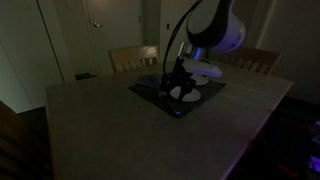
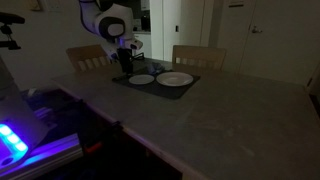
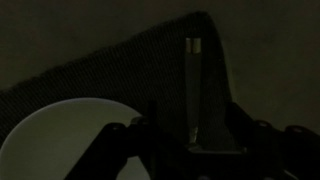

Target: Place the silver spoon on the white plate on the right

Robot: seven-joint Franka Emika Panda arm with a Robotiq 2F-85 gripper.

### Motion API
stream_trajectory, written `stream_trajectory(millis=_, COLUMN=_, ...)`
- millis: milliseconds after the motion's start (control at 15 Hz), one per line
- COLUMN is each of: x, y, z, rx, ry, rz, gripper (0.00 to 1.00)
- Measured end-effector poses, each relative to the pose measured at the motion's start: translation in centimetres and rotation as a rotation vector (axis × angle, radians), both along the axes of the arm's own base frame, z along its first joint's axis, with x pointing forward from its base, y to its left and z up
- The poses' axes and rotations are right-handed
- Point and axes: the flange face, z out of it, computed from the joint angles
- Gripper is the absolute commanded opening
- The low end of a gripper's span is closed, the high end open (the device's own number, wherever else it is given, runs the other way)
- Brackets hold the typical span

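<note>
The scene is very dim. Two white plates lie on a dark mat: a smaller-looking one and one to its right. In an exterior view a plate shows under the arm. My gripper hangs low over the mat's end, beside the nearer plate; it also shows in an exterior view. In the wrist view the jaws look open above a thin silver spoon that points away over the mat. A white plate lies to the lower left of the jaws.
The mat sits at the far side of a large grey table, which also shows in an exterior view. Two wooden chairs stand behind it. A lit blue device is near the table's corner.
</note>
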Motion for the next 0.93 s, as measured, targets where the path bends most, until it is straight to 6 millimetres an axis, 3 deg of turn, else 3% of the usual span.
stream_trajectory(millis=400, x=1.1, y=1.0, z=0.9, rx=-0.012, ry=0.027, rz=0.035, gripper=0.62)
stream_trajectory(millis=933, x=0.9, y=1.3, z=0.0, rx=-0.053, ry=0.094, rz=0.073, gripper=0.44)
